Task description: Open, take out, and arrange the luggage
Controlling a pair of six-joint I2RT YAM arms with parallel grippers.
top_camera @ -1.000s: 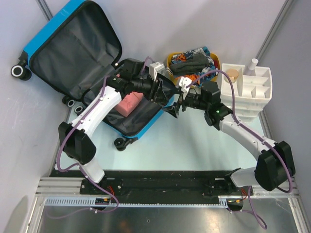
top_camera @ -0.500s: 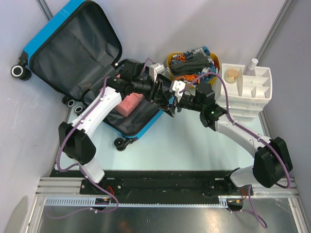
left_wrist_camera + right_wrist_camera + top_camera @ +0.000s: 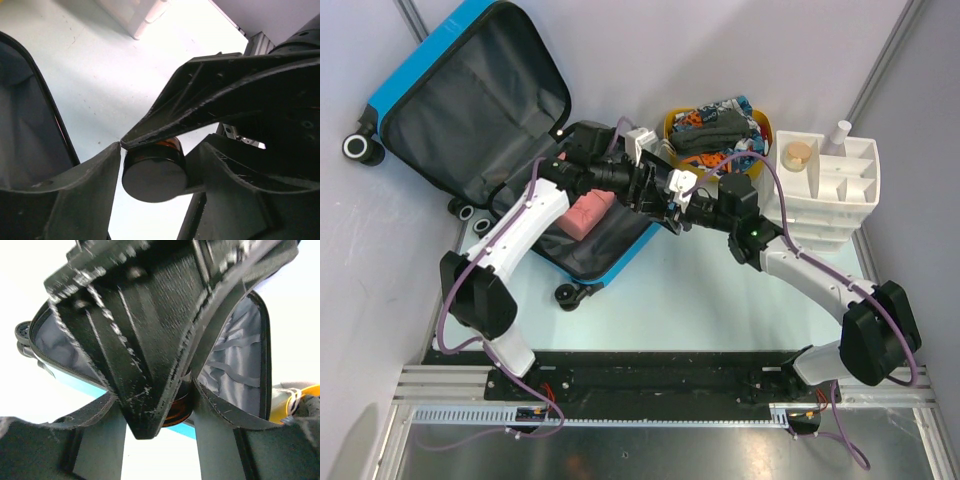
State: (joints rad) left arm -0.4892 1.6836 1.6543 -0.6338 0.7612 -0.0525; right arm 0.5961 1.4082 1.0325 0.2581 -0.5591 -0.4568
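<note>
Top external: luggage at upper left of frame, wide open; glossy bright-blue hard shell, black zipper band, slack dark grey fabric lining, black wheels; lid half propped against the wall, base half flat on the pale table with a soft pink pouch inside. At upper centre, round yellow tub heaped with mixed items; at right, white plastic organiser with square compartments.

Left arm: white links, black joints, purple cable; rising from the lower-left base, bent across the luggage's base half toward frame centre. Right arm: same build, from the lower-right base, stretched up and left; left gripper and right gripper nose to nose just beside the right edge of the luggage.

Left wrist: matte black, scuffed fingers of the left gripper at the bottom corners of the frame; between them a small round jar, flat black lid, amber body; seemingly flush against the left-hand finger; cannot tell whether clamped or merely flanked. Ribbed wedge-shaped finger of the right gripper slanting in from the upper right, tip over the jar's top edge.

Right wrist: right gripper's own fingers straddling one ribbed black finger of the left gripper; amber of the jar peeking behind at lower centre; cannot tell whether closed on the jar.
</note>
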